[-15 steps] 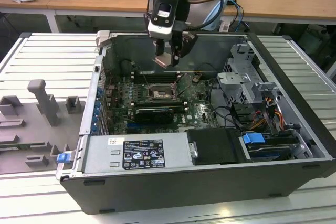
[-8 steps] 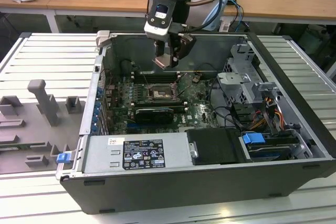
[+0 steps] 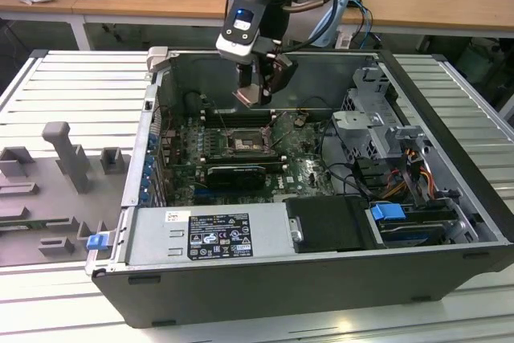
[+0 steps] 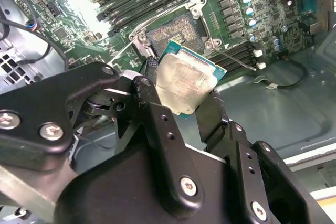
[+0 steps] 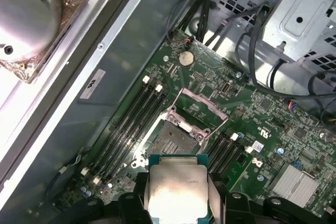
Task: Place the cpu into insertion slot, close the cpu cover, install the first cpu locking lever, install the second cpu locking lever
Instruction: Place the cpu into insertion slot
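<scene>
The hand (image 4: 181, 95), clamped on two opposite edges of the chip (image 4: 185, 83), holds it above the open socket (image 3: 243, 144), at 12 o'clock from it in the exterior view, with the cover (image 5: 202, 109) raised. The chip looks light, stiff and likely fragile underneath, so edges only.

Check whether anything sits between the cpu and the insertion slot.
Nothing visible does. The fingers hold the cpu above the insertion slot, whose dark centre lies bare. The cpu cover is swung open, off the slot.
</scene>
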Robot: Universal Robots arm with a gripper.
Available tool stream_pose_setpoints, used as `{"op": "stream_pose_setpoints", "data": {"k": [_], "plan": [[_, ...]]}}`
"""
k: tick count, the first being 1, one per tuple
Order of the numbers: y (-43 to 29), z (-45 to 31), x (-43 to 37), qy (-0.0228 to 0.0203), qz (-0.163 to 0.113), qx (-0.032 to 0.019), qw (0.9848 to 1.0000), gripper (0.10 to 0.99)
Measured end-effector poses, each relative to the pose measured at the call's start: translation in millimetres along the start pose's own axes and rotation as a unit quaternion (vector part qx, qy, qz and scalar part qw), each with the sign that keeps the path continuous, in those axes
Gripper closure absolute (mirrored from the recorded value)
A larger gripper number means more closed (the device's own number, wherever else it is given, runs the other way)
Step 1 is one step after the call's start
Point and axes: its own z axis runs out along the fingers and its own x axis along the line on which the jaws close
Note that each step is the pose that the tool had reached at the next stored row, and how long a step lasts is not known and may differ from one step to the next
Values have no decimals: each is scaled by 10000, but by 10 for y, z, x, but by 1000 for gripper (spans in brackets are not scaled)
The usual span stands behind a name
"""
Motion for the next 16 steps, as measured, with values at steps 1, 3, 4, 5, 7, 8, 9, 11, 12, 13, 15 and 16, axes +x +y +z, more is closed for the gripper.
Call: {"op": "stream_pose_setpoints", "data": {"k": [1, 3, 4, 5, 7, 8, 9, 11, 12, 13, 15, 16], "plan": [[0, 4, 0, 1, 30, 1, 10000, 549], [-1, 14, -1, 3, 120, 5, 9999, 549], [-1, 17, -1, 4, 150, 7, 9999, 549], [-2, 26, -2, 6, 206, 10, 9998, 549], [-2, 36, -2, 8, 271, 14, 9996, 549], [-2, 42, -3, 10, 311, 19, 9995, 549], [-2, 46, -3, 12, 346, 23, 9994, 549], [-3, 54, -3, 15, 406, 27, 9992, 549], [-3, 58, -4, 16, 438, 30, 9990, 549], [-3, 61, -4, 18, 464, 32, 9989, 549], [-3, 68, -4, 23, 524, 40, 9986, 549], [-3, 72, -5, 25, 563, 45, 9984, 549]]}}
